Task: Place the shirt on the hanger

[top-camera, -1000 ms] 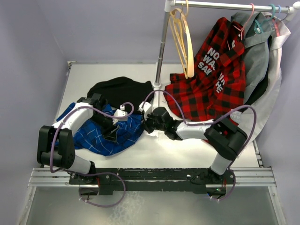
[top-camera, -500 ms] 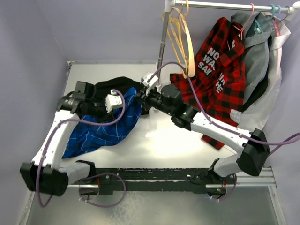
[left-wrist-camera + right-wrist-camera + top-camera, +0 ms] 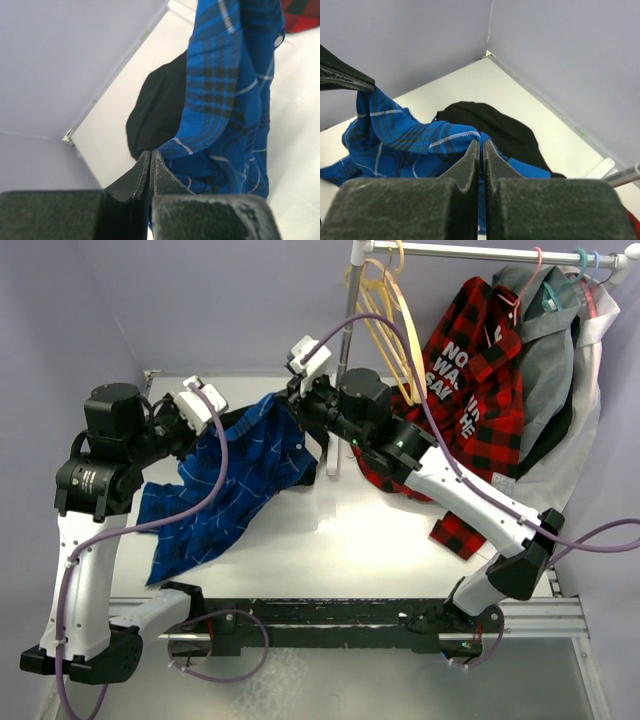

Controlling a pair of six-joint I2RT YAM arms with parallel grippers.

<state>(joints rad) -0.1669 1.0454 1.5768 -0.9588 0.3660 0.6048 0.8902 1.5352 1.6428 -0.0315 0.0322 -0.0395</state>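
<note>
The blue checked shirt (image 3: 235,485) hangs stretched between both grippers above the table, its lower part trailing down to the left. My left gripper (image 3: 205,418) is shut on its upper left edge; in the left wrist view the cloth (image 3: 225,100) runs from the closed fingertips (image 3: 151,156). My right gripper (image 3: 295,405) is shut on the shirt's upper right edge; in the right wrist view the cloth (image 3: 410,135) is pinched at the tips (image 3: 481,145). Pale tan hangers (image 3: 388,325) hang from the rail just right of the right gripper.
A black garment (image 3: 495,130) lies on the table under the shirt. A red-and-black plaid shirt (image 3: 470,390) and grey clothes (image 3: 560,360) hang on the rail (image 3: 480,252) at right. The rail's upright post (image 3: 345,350) stands behind the right wrist.
Both grippers have risen from the table and lifted the blue shirt, spreading it between them. The right arm has reached back toward the post and the hangers.
</note>
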